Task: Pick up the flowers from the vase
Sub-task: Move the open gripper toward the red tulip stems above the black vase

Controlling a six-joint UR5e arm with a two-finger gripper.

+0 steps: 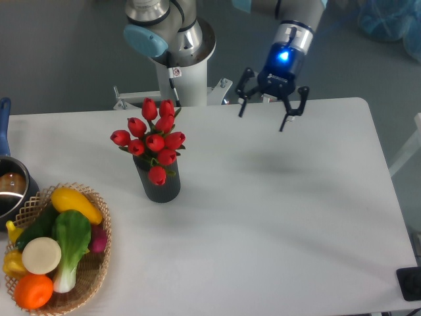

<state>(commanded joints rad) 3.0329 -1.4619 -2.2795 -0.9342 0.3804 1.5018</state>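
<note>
Where the white table [263, 217] meets its left edge, a metal pot [12, 187] with a blue handle [4, 118] sits partly out of view, its round rim shiny. Just in front of it stands a woven wicker basket [99, 263], its open lattice holding smooth, glossy vegetables: a yellow squash [75, 204], a green bok choy [69, 240], a pale round slice [41, 255] and an orange fruit [33, 291].

Further right, the flowers [152, 140] stand upright in the vase [158, 184]: a tight bunch of red tulip buds with small green leaves, rising from a dark, ribbed cylinder that rests on the matte tabletop. Behind them my grey base column [177, 39] with its light-blue cap rises past the table's far edge.

Right of that, my gripper [266, 118] hangs above the far edge of the table, well apart from the flowers, its black fingers [284, 122] spread wide and holding nothing. A blue light [284, 56] glows on the wrist above. Nothing stands between my gripper and the bunch.
</note>
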